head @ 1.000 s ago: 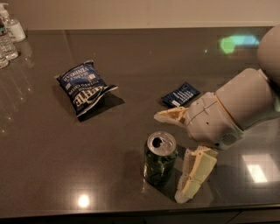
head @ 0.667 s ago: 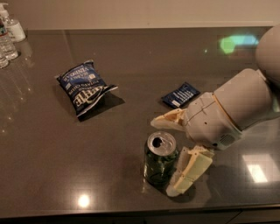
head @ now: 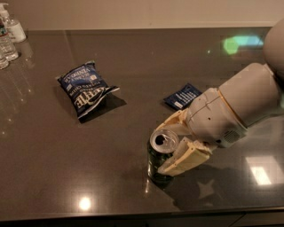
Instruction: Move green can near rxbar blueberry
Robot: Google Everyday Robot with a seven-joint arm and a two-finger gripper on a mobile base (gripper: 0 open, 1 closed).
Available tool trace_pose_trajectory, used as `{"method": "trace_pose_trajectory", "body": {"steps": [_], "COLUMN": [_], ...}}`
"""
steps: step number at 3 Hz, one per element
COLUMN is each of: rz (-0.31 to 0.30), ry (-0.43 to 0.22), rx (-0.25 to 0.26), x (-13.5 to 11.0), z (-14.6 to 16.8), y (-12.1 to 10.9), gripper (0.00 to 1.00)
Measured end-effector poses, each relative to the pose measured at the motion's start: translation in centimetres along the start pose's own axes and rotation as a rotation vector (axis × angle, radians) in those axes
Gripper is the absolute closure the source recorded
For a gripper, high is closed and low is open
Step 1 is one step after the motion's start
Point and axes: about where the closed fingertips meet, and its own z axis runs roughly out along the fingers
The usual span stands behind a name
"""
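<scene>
**Clerk:** How is the surface looking, and the room?

**Inspector:** A dark, glossy surface [head: 133, 57] is running back to a pale wall [head: 133, 13]. It is reflecting several ceiling lights and a green-blue glow [head: 242, 43] at the far right.

**Clerk:** Containers?

**Inspector:** The green can [head: 155, 165] is standing upright near the front edge, its silver top facing up. I cannot tell what it is holding. Clear bottles [head: 9, 37] are standing at the far left corner, contents not discernible. A puffy blue chip bag [head: 86, 88] is lying left of centre.

**Clerk:** And the task's things?

**Inspector:** The rxbar blueberry [head: 184, 95] is lying flat behind and to the right of the can, apart from it. The gripper [head: 160, 150] is closing around the can, one finger at its far side and the other at its near right side.

**Clerk:** Changes from before?

**Inspector:** The fingers were spread wider; they have closed in. Bag and bar are sitting where they were; the can has shifted slightly back.
</scene>
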Motion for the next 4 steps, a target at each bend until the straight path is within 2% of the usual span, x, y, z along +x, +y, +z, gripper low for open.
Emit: {"method": "trace_pose_trajectory", "body": {"steps": [1,2,4], "rz": [0.035,0.076,0.177], "ry": [0.013,0.027,0.006], "rx": [0.062,0.142,0.284], "x": [0.3,1.2,4.0], "z": [-2.0,-4.5,-9.8], "y": [-1.9,-4.8,-12.0], "gripper": [0.86,1.0,1.0]}}
